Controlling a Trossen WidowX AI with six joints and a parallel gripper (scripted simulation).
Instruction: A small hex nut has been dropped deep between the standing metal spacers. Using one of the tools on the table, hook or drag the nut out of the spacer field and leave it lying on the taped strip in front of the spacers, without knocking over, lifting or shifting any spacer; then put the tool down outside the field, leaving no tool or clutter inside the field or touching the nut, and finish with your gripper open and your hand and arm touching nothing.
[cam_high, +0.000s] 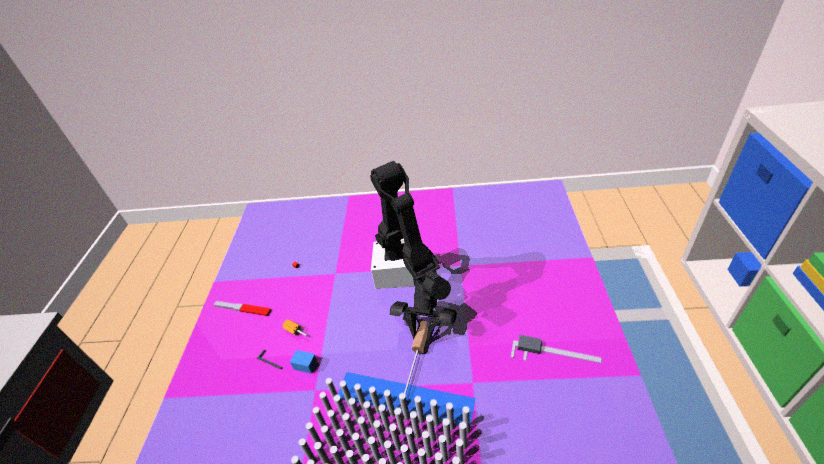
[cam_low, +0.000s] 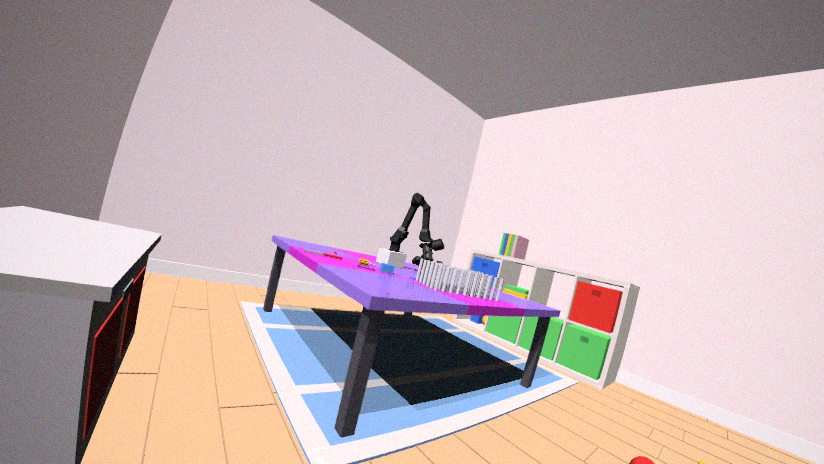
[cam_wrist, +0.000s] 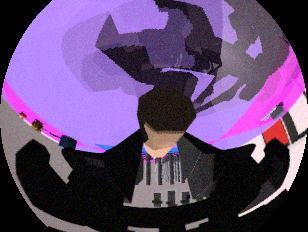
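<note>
My gripper (cam_high: 423, 336) (cam_wrist: 159, 131) is shut on the brown handle of a hook tool (cam_high: 420, 341) (cam_wrist: 163, 142), low in front of the spacers. The tool's thin metal rod points toward the field and passes over the blue taped strip (cam_high: 360, 380). Its far end shows near the top of a front-row spacer; whether it reaches between the spacers cannot be told. The metal spacers (cam_high: 417, 415) (cam_low: 455, 279) (cam_wrist: 170, 170) stand upright in rows, partly cut off at the bottom of the top view. The hex nut cannot be made out in any view.
Left of the arm lie a red-handled knife (cam_high: 254, 309), a yellow screwdriver (cam_high: 291, 326), a black hex key (cam_high: 269, 360), a blue block (cam_high: 303, 361) and a tiny red cube (cam_high: 295, 264). Calipers (cam_high: 529, 344) lie to the right. The white arm base (cam_high: 392, 277) stands behind.
</note>
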